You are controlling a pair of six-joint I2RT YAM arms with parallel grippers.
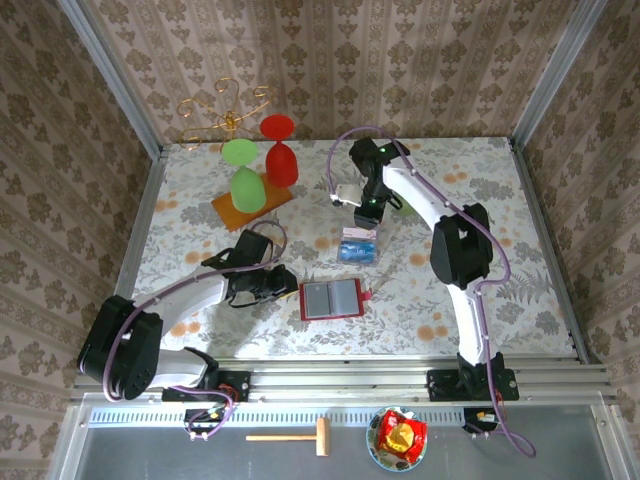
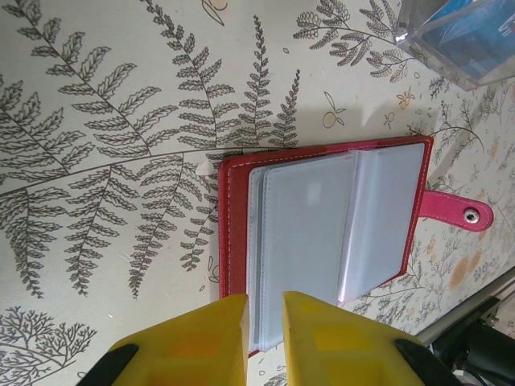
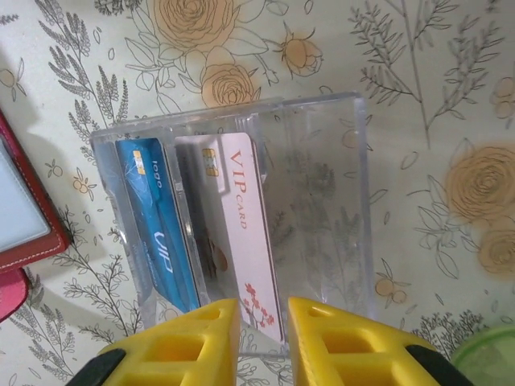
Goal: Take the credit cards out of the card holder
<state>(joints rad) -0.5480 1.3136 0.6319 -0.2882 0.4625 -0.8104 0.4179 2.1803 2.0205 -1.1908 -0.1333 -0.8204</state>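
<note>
left claw [image 2: 265, 304]: yellow fingers narrowly apart at the card holder's [image 2: 322, 233] left edge; whether they grip, cannot tell.
right claw [image 3: 264, 310]: narrowly apart over the credit cards [image 3: 245, 225]; grip cannot be told.
card holder: red, open flat on the desk [image 2: 96, 161], greyish pockets up; long axis left-right, tab pointing right.
credit cards: blue and pale pink, upright in a clear box [image 3: 322, 201] just beyond the holder.

**Room on the right, crowding behind and left**

We see bare table [image 1: 500, 290] to the right of the open card holder [image 1: 331, 298] and along its near edge. The left gripper [image 2: 264, 301] blocks its left side. Just behind it stands a clear box [image 3: 322, 201] of credit cards [image 3: 245, 233], the right gripper [image 3: 264, 304] over it. Back left, green glass [image 1: 245, 178], red glass [image 1: 280, 152], orange board [image 1: 250, 208] and gold wire rack [image 1: 222, 110] crowd the corner.
</note>
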